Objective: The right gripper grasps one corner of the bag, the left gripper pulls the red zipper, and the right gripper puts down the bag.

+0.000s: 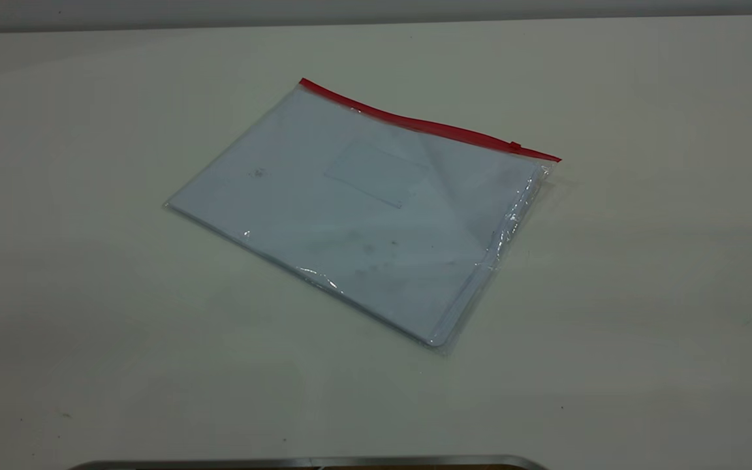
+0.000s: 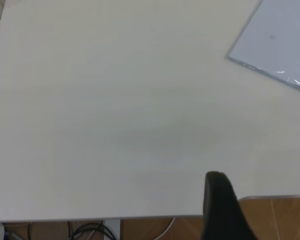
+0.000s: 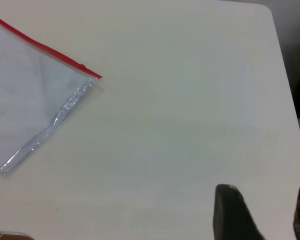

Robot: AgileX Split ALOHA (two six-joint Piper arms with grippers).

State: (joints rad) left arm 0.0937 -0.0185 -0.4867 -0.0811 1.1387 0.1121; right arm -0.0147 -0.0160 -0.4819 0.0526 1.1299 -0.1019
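The bag (image 1: 363, 215) lies flat on the white table, a clear pouch with white sheets and a label pocket (image 1: 376, 173). The red zipper (image 1: 415, 122) runs along its far edge, with the slider tab (image 1: 515, 146) near the right corner of the bag (image 1: 555, 158). Neither gripper shows in the exterior view. My right gripper (image 3: 265, 200) is open and empty, well away from the bag (image 3: 30, 100), whose zipper (image 3: 40, 46) and corner (image 3: 99, 76) show in the right wrist view. My left gripper (image 2: 217, 197) hangs near the table's edge, far from the bag (image 2: 280, 40).
The white table (image 1: 643, 294) surrounds the bag on all sides. A metal-rimmed edge (image 1: 311, 462) sits at the front. Cables (image 2: 90, 231) lie on the floor below the table's edge. The table's rounded corner (image 3: 267, 10) shows in the right wrist view.
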